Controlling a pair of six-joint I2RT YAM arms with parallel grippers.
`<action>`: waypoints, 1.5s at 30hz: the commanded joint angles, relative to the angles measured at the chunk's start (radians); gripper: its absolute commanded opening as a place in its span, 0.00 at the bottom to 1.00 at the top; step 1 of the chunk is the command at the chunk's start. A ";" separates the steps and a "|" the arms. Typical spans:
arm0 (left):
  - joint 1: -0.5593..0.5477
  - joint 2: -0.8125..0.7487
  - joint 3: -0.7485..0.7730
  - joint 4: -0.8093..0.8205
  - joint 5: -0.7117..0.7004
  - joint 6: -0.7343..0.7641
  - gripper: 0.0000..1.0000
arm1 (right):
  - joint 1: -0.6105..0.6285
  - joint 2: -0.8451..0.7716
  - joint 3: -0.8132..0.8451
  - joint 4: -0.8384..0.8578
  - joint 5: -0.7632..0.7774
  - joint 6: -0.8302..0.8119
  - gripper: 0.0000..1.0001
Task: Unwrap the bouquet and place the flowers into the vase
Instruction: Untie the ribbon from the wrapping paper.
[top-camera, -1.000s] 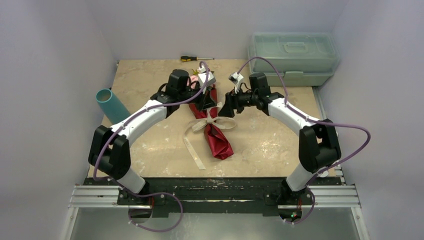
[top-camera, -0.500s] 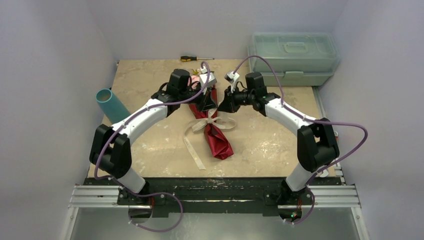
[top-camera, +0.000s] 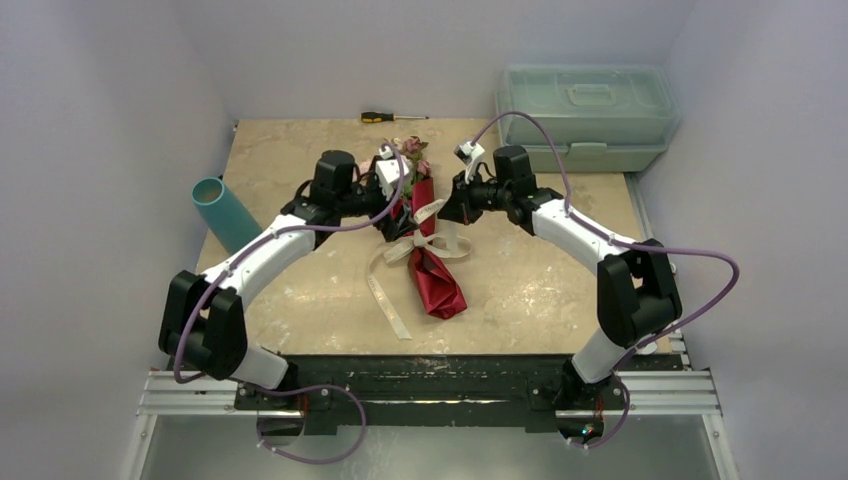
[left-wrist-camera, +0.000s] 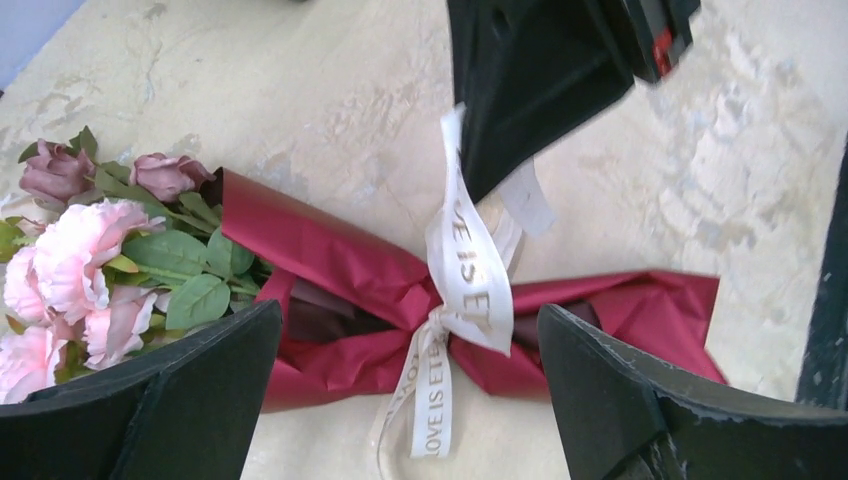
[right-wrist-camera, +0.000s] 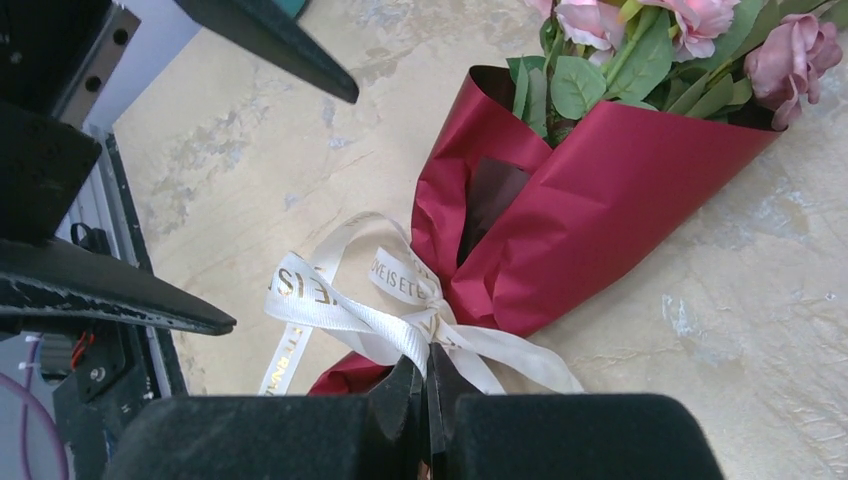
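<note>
Your left claw (left-wrist-camera: 408, 315) stands wide open over the bouquet (top-camera: 437, 280), one finger to each side of the ribbon's knot. Your right claw (right-wrist-camera: 425, 375) is pinched shut on a strand of the cream ribbon (left-wrist-camera: 465, 270), which rises from the knot to its fingers. The bouquet lies in the middle of the table (top-camera: 300, 170), wrapped and tied, with its pink roses (left-wrist-camera: 70, 255) toward the far edge, and the teal vase (top-camera: 222, 210) sits at the table's left edge, well apart from it.
</note>
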 joint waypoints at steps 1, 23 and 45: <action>-0.005 -0.066 -0.105 0.065 0.003 0.209 1.00 | 0.000 -0.032 0.017 0.031 0.017 0.049 0.00; -0.123 0.196 -0.196 0.283 -0.042 0.329 1.00 | -0.087 -0.066 0.073 -0.077 0.026 0.177 0.00; -0.110 0.320 -0.086 -0.068 -0.132 0.445 1.00 | -0.192 -0.120 0.244 -0.179 0.004 0.251 0.00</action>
